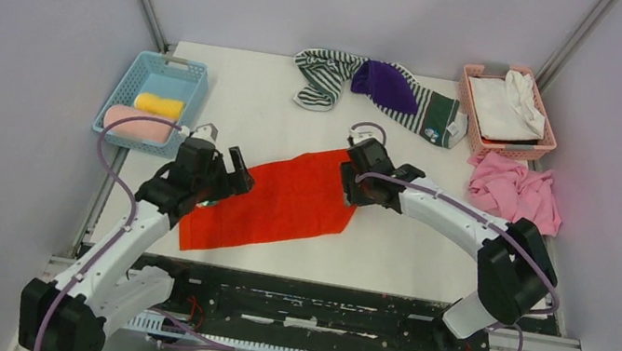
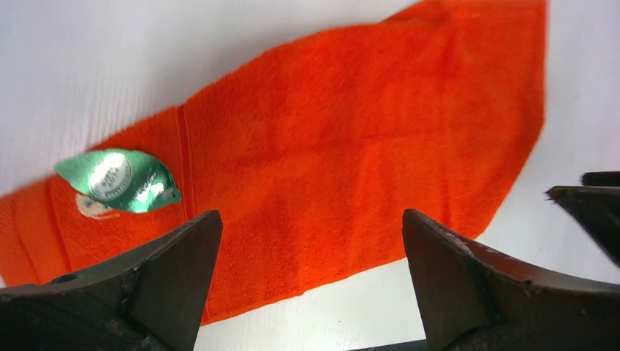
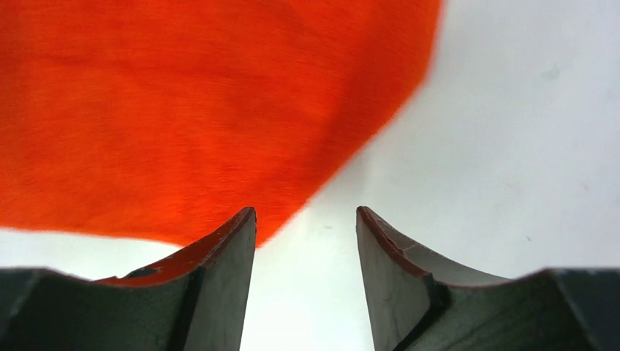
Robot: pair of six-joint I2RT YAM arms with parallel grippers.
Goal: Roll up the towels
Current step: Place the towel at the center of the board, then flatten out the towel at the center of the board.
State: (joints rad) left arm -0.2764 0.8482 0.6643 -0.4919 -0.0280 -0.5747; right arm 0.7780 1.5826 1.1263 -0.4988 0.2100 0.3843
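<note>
- Holding the right gripper parted, empty, beside the near right corner of the flat orange-red terry towel spread on the white table.
- Hovering the left gripper wide, empty, over its left end.
- Risking a skewed, loose roll by starting off-square.

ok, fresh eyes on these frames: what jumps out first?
The orange-red towel lies spread flat mid-table, with the left claw and right claw open at its two ends. At the far edge sits a heap of striped and purple towels; the blue basket on the left holds a rolled yellow towel and a rolled pink towel.
</note>
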